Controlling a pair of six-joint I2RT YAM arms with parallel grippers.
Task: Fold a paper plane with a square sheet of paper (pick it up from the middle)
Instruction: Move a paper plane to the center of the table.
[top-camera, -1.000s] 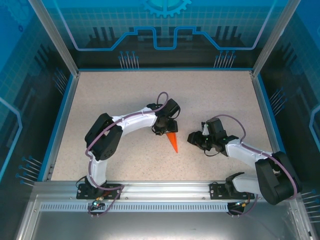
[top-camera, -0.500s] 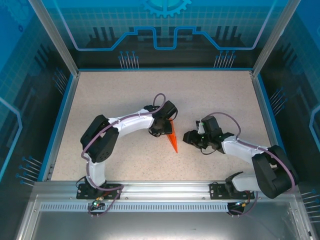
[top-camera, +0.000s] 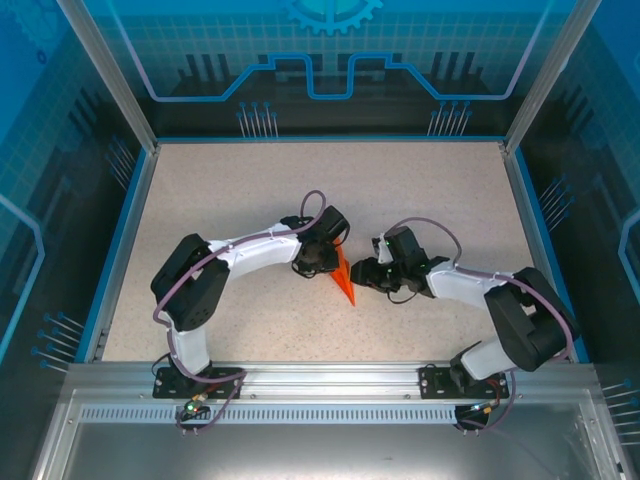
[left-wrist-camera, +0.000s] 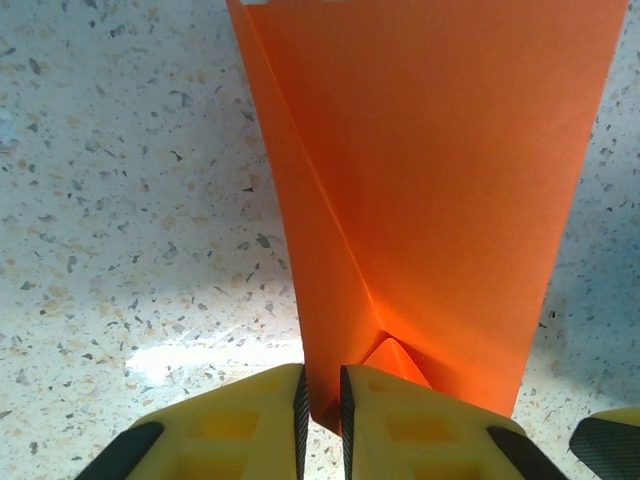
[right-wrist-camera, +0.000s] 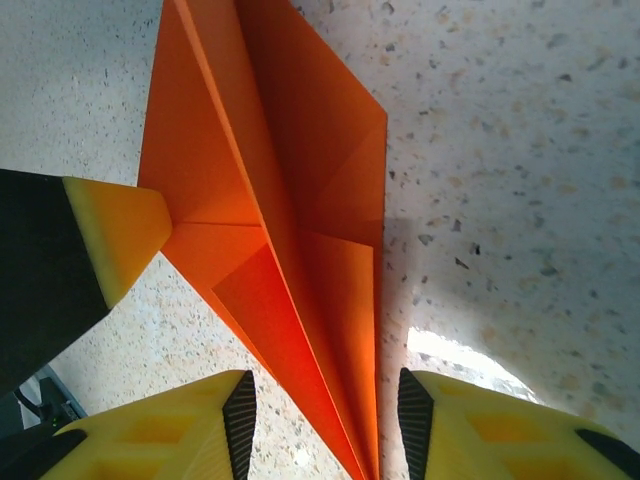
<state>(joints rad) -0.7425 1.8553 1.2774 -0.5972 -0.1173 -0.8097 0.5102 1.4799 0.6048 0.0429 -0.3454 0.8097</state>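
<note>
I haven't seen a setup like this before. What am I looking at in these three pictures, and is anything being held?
Two robot arms are bolted at the near edge of a speckled table; each ends in a two-finger gripper. The wide picture looks down from above; the other two come from cameras on the wrists, so the yellow fingers at the bottom are that arm's own. One thing lies on the table: the folded orange paper, a narrow pointed dart. The left gripper is closing on a raised fold of it, not yet pinching it. The right gripper is open, a finger on either side of the paper's pointed end, not closed on it.
</note>
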